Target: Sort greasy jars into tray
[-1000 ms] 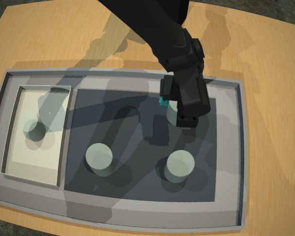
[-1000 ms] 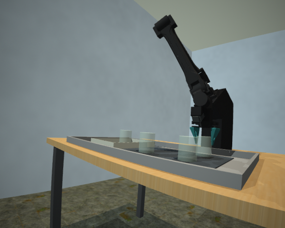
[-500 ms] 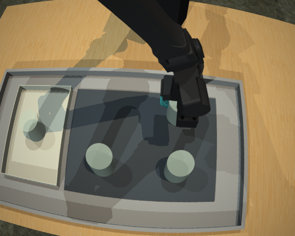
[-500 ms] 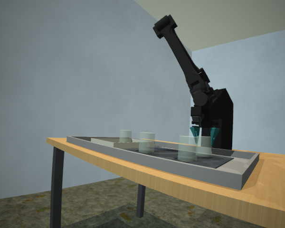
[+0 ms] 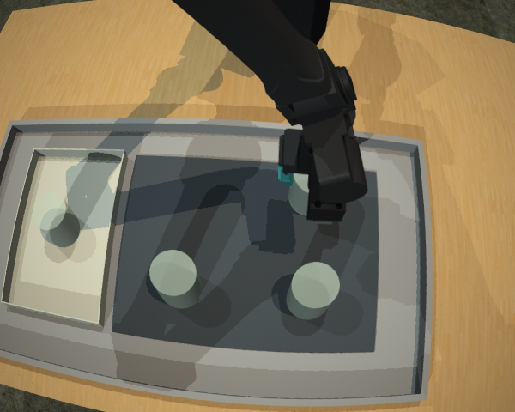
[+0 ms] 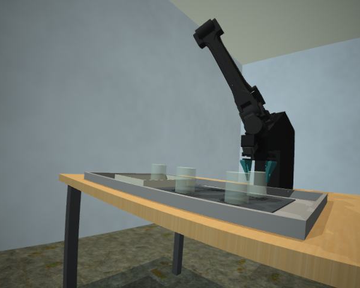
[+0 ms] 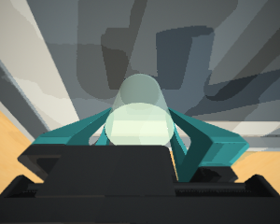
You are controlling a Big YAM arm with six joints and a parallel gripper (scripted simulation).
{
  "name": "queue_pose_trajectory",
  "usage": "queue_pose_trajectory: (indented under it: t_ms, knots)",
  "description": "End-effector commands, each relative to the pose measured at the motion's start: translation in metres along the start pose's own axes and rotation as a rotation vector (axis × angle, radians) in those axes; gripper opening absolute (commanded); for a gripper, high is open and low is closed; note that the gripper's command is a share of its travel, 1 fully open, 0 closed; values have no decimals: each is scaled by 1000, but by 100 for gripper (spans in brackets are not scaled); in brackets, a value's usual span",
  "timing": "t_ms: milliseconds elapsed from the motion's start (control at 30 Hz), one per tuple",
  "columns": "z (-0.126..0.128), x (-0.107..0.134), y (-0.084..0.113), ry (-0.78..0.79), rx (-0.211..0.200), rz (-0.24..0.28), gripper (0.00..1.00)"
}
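Our black, teal-fingered pincer (image 5: 305, 179) (image 6: 257, 180) (image 7: 139, 111) pinches the pale-green glass jar (image 5: 298, 195) (image 6: 257, 188) (image 7: 140, 125) between its tips, probably to test for grease.

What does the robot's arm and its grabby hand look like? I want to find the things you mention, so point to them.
The arm (image 5: 288, 62) (image 6: 227, 66) is black all over, with chunky rounded joints and long straight parts. Its gripper (image 5: 297, 191) (image 6: 257, 181) (image 7: 139, 111) has a boxy black body and two bright teal fingers, wide at the top and narrow at the tips.
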State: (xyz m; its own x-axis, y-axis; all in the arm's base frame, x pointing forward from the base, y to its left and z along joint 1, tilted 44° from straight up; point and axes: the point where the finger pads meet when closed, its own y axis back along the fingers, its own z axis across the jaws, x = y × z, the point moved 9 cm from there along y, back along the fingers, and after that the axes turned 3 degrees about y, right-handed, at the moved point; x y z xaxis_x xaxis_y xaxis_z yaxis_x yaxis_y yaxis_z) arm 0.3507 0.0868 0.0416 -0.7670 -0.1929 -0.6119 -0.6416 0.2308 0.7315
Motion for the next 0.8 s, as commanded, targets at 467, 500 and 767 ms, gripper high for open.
queue_pose_trajectory:
  t_ms: [467, 500, 767]
  knots:
    - [-2, -1, 47, -10, -2, -11, 0]
    - [-2, -1, 50, -10, -2, -11, 0]
    - [-2, -1, 66, -10, -2, -11, 0]
